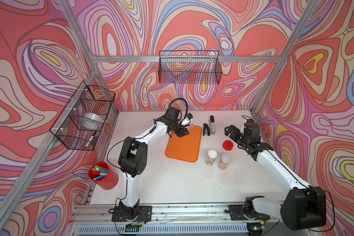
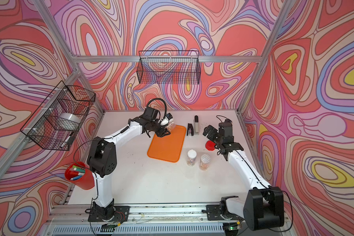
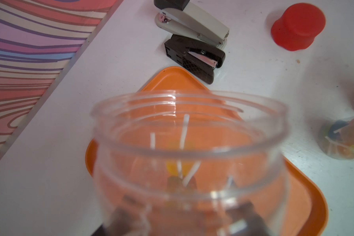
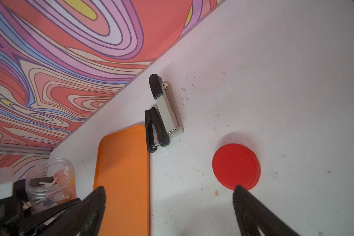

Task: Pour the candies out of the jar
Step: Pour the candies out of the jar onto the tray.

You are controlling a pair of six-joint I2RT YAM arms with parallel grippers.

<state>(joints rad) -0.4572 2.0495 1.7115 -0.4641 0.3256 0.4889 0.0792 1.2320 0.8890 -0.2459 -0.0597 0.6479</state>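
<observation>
Operator: Grip status first. What do we have at the left gripper (image 1: 182,133)?

Technician: We read it as clamped on the open jar (image 3: 189,143), fingers around the lower body. The candies (image 3: 182,169) lie deep inside, close to the fingers; none has reached the rim. The orange tray (image 3: 307,200) lies beneath and ahead of the mouth, and we see no candy on it.

Operator: And the right gripper (image 4: 170,189)?

Technician: Jaws spread wide, holding nothing, with the red lid (image 4: 236,166) on the table just below one fingertip.

Operator: Which failure modes do we list for the pour?

Technician: Three, in our judgement. The mouth sits near the tray's far corner, so a fast tilt can throw candies past the rim toward the staplers (image 3: 194,59) ahead. The white sticks can bridge the neck and jam. The smooth wall can slip in the fingers once we tip it.
</observation>
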